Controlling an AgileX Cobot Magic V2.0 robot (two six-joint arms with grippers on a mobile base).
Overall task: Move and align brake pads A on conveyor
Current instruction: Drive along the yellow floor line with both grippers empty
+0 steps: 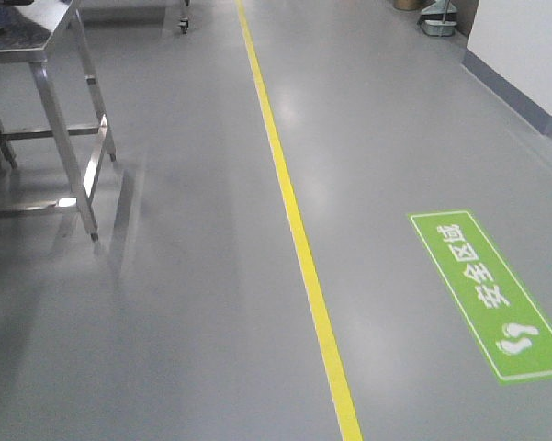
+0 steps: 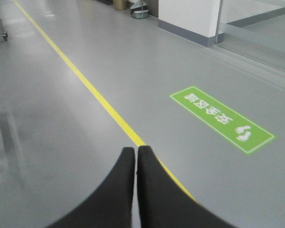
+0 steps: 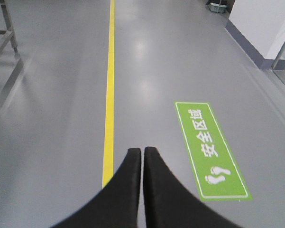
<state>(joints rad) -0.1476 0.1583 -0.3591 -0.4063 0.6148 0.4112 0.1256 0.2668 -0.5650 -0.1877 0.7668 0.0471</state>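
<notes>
1. Left gripper [image 2: 136,149]: fingers pressed together, empty, with the yellow line [image 2: 94,88] running ahead.
2. Right gripper [image 3: 142,151]: fingers pressed together, empty, between the line and the green floor sign [image 3: 209,149].
3. Front view only: steel table [image 1: 37,41] top, left edge; open grey floor [image 1: 165,322] beyond.
4. Brake pads A, conveyor: outside all views.

Floor [image 1: 165,303] is plain grey, split by a solid yellow line [image 1: 298,230]. Right of the line sits a bright green sign [image 1: 487,294] with white border, white characters and white footprints. Left of the line, a silvery steel table [image 1: 64,138]. Left gripper [image 2: 136,150] and right gripper [image 3: 142,150]: both plain black.
</notes>
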